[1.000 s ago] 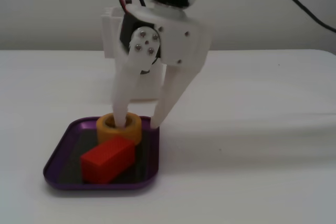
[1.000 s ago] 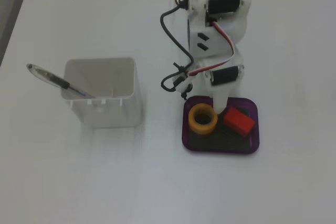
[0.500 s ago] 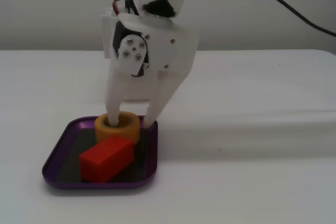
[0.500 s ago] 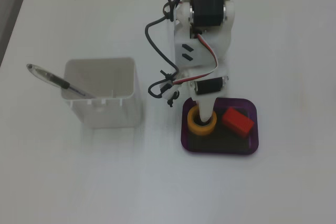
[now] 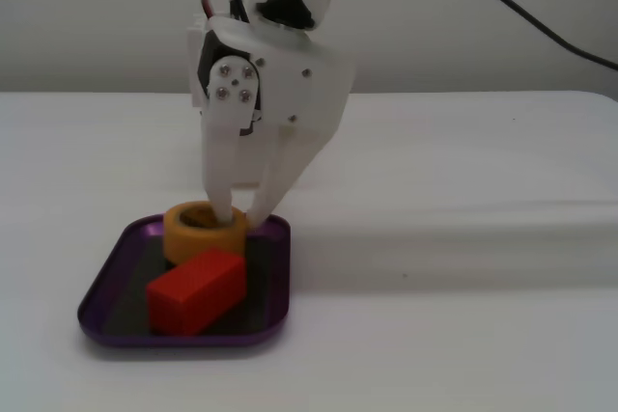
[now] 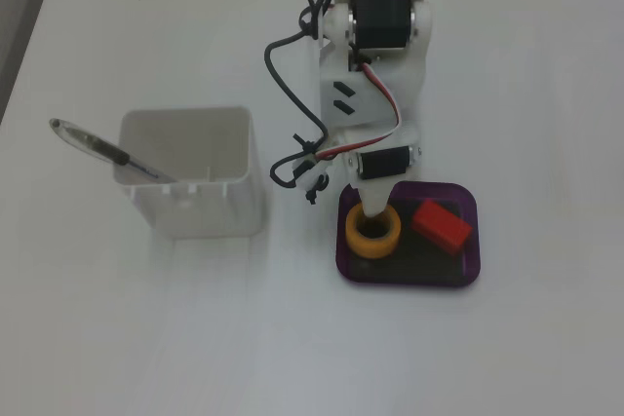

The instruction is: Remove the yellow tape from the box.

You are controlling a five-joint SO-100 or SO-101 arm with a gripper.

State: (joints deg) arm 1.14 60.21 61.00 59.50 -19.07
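1. Tape [image 5: 200,231] [image 6: 373,232], a thick yellow-orange ring, sits inside the box [image 5: 116,267] [image 6: 468,270], against the box's rear rim in the front fixed view and at the box's left end in the top fixed view.
2. Box: a shallow purple tray with a dark floor, resting on the white bench [image 5: 463,335] [image 6: 292,338].
3. The hand [image 5: 241,217] [image 6: 372,213] reaches down into the box from above; one white finger [image 5: 220,166] goes into the tape's hollow centre, the other [image 5: 280,176] comes down on the outside of the ring, so the hand is closed on the tape's wall.
4. A red block [image 5: 195,288] [image 6: 442,224] lies in the box too, just beside the tape, in front of it in the front view.
5. A white container [image 6: 195,177] stands on the bench well apart from the box, to its left in the top view, with a pen [image 6: 102,148] leaning across its rim.
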